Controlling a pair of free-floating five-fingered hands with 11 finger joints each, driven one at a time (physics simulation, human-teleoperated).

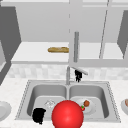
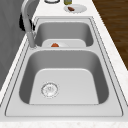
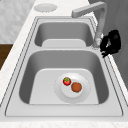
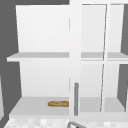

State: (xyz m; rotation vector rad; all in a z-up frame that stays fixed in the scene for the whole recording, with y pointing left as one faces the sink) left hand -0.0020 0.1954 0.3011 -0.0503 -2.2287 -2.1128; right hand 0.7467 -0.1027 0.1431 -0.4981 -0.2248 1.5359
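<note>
My right hand (image 1: 78, 75) hangs behind the sink, just right of the faucet (image 1: 68, 75) and under its spout. In the right side view this hand (image 3: 111, 45) sits beside the faucet base (image 3: 96, 43), fingers loosely bent downward and holding nothing. A dark bit of it (image 2: 21, 22) peeks from behind the faucet in the left side view. My left hand (image 1: 38, 115) floats low at the sink's front edge, close to the left side of a big red ball (image 1: 67, 114). I cannot tell whether it touches the ball.
A white plate (image 3: 72, 87) with a strawberry (image 3: 66, 81) and a brown round piece (image 3: 76, 87) lies in the right basin. The left basin (image 2: 65, 85) holds only its drain. Plates stand on both counters (image 1: 3, 110) (image 1: 124, 105). A baguette (image 4: 58, 103) lies on the cabinet's lower shelf beside the open door (image 4: 75, 75).
</note>
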